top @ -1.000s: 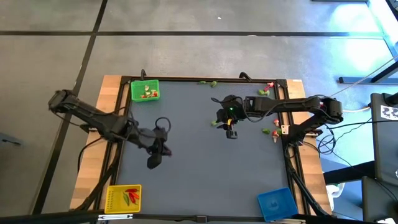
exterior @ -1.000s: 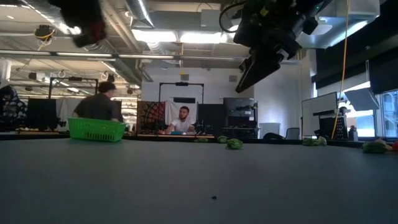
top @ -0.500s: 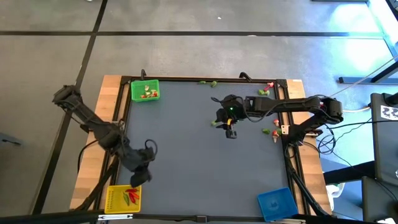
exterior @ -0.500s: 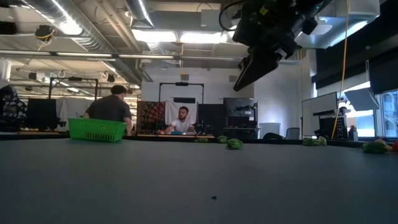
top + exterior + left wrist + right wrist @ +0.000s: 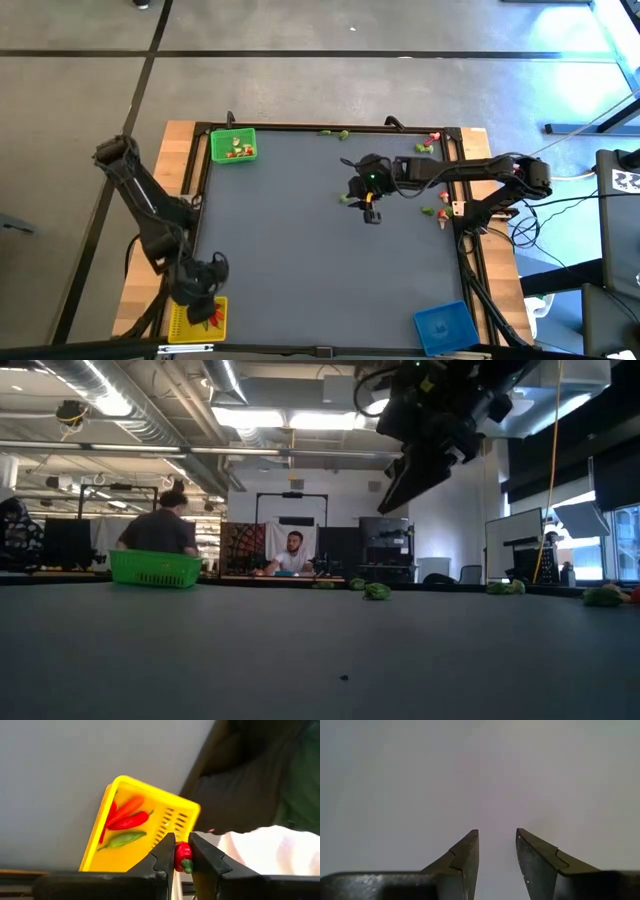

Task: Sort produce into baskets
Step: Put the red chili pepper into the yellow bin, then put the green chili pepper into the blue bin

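The left gripper [image 5: 181, 851] hangs over the yellow basket [image 5: 107, 845] at the table's near-left corner, its jaws pinched on a small red pepper [image 5: 183, 855] with a green stem, because red and green peppers already lie there. The right gripper [image 5: 496, 851] waits mid-table with jaws partly apart and nothing between them, near a green piece [image 5: 345, 199], probably the next pick. The green basket [image 5: 233, 146] holds pale pieces; the blue basket [image 5: 443, 326] looks empty.
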